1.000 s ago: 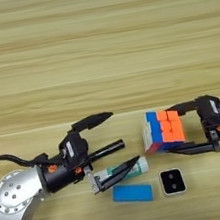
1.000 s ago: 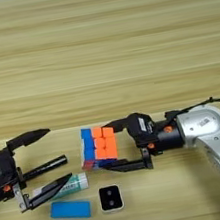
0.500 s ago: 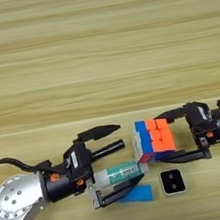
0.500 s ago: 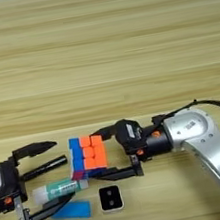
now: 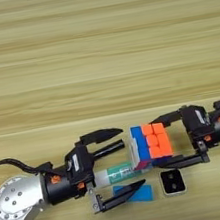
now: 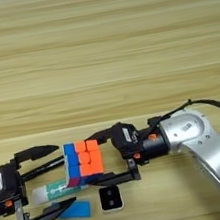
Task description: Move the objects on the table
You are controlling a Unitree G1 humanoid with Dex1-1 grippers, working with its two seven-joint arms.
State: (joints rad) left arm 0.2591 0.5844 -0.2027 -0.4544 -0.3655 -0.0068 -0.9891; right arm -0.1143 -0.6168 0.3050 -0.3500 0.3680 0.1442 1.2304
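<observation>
Cube [image 5: 151, 144] has been carried further left by the right gripper [image 5: 174, 140] since the earlier frames; it is now held above the glue stick's right end. Right fingers [image 5: 184, 161] spread, one on each side of the cube, gripping it. Left gripper [image 5: 118, 162] just left of the cube, fingers spread wide above and below the glue stick and marker [image 5: 104, 150]. Marker lies upper-left of the cube, glue stick left of its lower edge. Blue block [image 5: 141, 193] sits below-left of the cube, white square [image 5: 172, 181] right below it. All but the cube on the bench [image 5: 101, 57].
</observation>
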